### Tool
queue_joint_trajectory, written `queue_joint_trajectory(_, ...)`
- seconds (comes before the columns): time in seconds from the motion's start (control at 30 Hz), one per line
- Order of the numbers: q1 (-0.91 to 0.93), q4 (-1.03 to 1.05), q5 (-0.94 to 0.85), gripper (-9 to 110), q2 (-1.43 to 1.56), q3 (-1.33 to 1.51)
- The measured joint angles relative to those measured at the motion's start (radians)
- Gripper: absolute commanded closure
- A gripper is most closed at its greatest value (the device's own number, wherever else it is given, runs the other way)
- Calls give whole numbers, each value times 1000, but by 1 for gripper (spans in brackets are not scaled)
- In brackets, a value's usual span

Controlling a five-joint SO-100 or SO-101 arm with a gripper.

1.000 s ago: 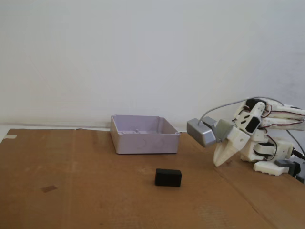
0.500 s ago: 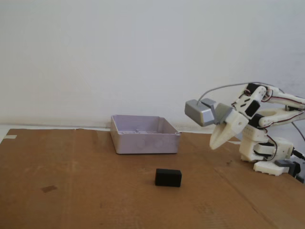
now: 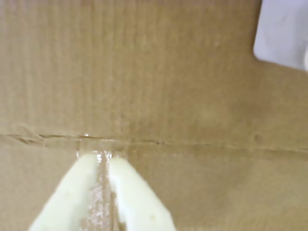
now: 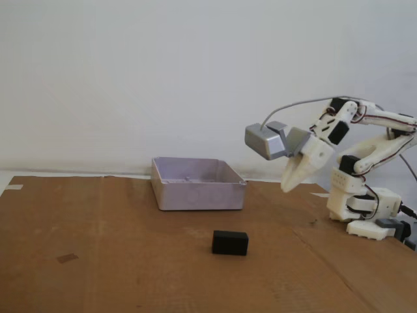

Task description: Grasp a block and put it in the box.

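Note:
A small black block [image 4: 230, 242] lies on the brown cardboard, in front of the pale lavender-grey box [image 4: 197, 183] in the fixed view. My gripper [image 4: 287, 188] hangs in the air to the right of the box, well above and to the right of the block, its cream fingers shut with nothing between them. In the wrist view the gripper [image 3: 100, 158] points down at bare cardboard, and a corner of the box [image 3: 284, 33] shows at the top right. The block is out of the wrist view.
The grey camera housing [image 4: 264, 141] rides on the wrist. The arm's white base [image 4: 365, 208] stands at the right edge of the cardboard [image 4: 98, 248]. A white wall rises behind. A taped seam [image 3: 192, 144] crosses the cardboard.
The gripper has risen and swung left toward the box over the last second. Block and box have not moved.

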Motion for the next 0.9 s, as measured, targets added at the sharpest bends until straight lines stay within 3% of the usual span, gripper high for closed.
queue_joint_trajectory(0.37, -12, -11, 0, 100, -209, -179)
queue_joint_trajectory(0.67, -72, -244, 0, 100, -373, -204)
queue_joint_trajectory(0.9, -104, -293, 0, 100, -485, -282)
